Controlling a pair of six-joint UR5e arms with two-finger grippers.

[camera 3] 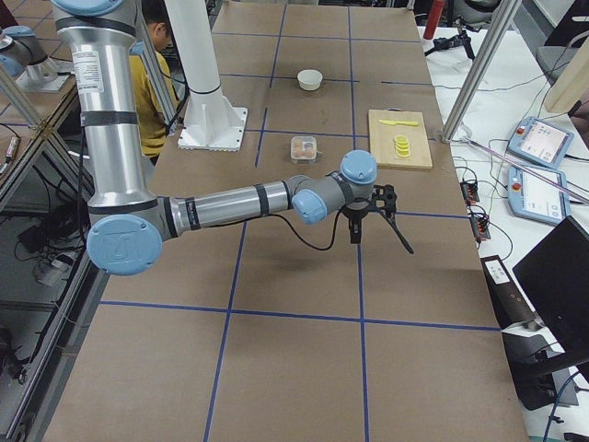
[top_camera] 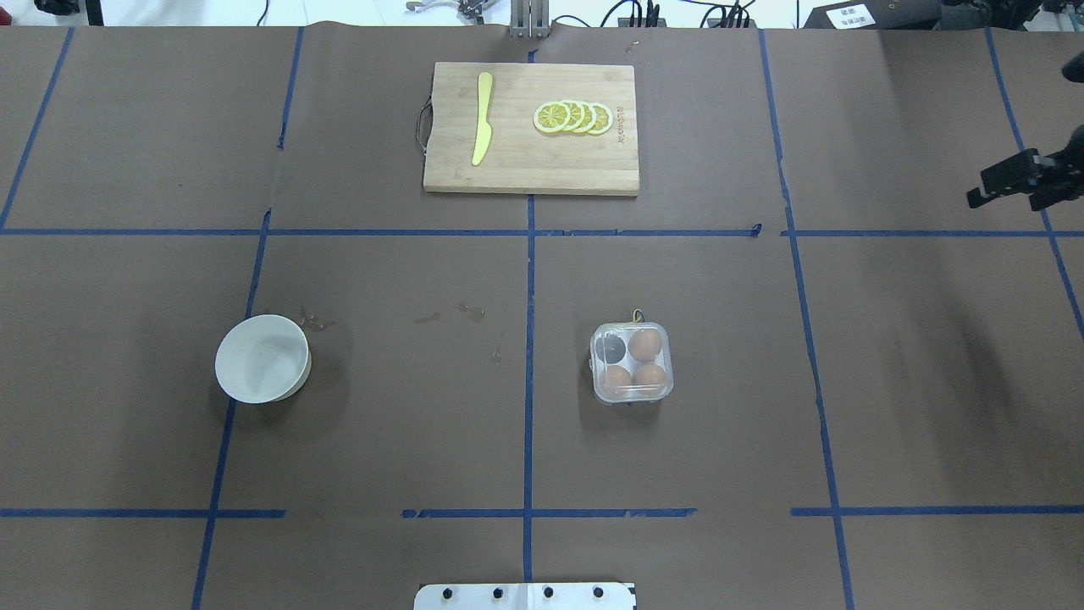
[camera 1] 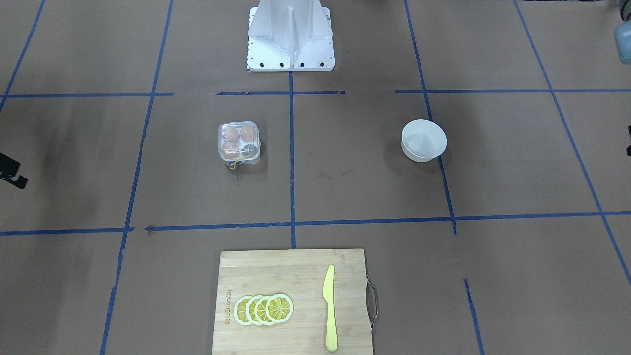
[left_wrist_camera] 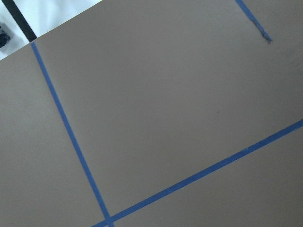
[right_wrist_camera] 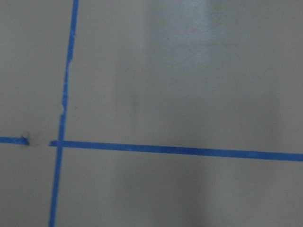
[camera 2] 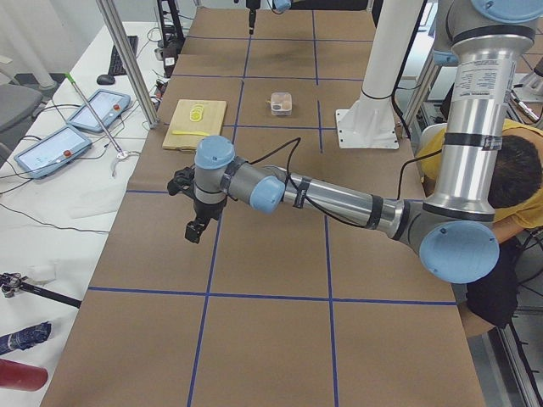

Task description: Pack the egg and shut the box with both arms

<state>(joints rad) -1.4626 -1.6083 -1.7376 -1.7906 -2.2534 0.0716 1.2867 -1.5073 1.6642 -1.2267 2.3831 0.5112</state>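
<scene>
Flagging risk: box (top_camera: 632, 363) holds three eggs (top_camera: 645, 344) but may be unlatched, so a nudge could pop it. Right gripper (top_camera: 1008, 193) spread wide, far right; left gripper (camera 2: 195, 231): can't tell.

Box (camera 3: 304, 148) apparently closed, near pedestal (camera 3: 213, 120).

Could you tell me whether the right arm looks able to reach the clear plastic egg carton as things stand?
Probably yes: the right gripper hovers out to the side, and only bare brown paper lies between it and the clear plastic egg carton on the robot's right half.
</scene>
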